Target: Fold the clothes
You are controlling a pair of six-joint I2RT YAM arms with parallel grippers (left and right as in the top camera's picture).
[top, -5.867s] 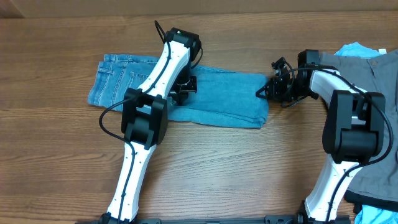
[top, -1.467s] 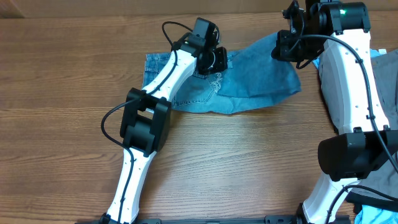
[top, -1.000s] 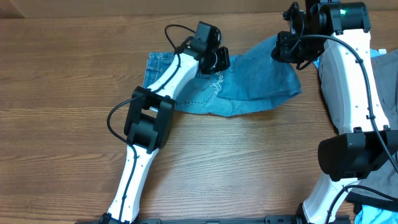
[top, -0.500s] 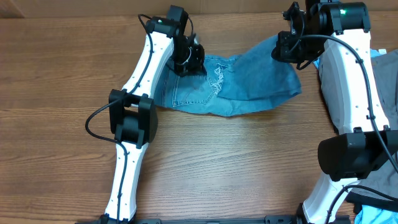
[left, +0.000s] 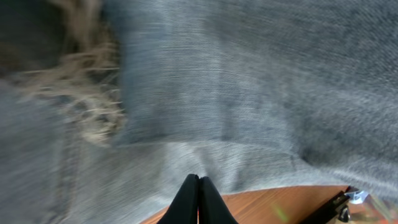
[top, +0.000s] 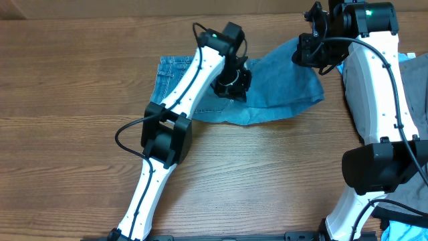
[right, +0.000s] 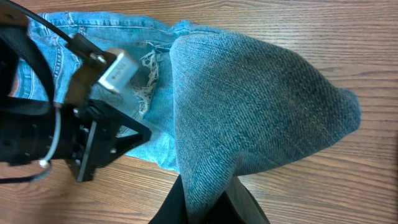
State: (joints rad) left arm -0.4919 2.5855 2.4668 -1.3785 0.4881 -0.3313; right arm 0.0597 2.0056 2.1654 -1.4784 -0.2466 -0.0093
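The jeans (top: 281,94) lie on the far middle of the bench (top: 67,147), their long axis running left to right. The seamed, stitched end points left and rests flat on the wood. The right end is raised off the bench and drawn up to a peak towards the far right, so the denim hangs from there in a broad fold that slopes down to the left. A frayed hem (right: 147,79) with pale loose threads lies on the flat part, just left of the hanging fold.

The right hand (top: 309,52) is high at the far right and is grasping the jeans; the wrist view shows the denim gathered and pinched between its fingers.

The left hand (top: 231,84) is over the middle of the jeans, close above the cloth near the frayed hem. It is clenched, fingers pressed together, and whether any denim is caught between them cannot be told.

Grey trousers (top: 416,100) lie at the right edge of the bench, apart from the jeans.
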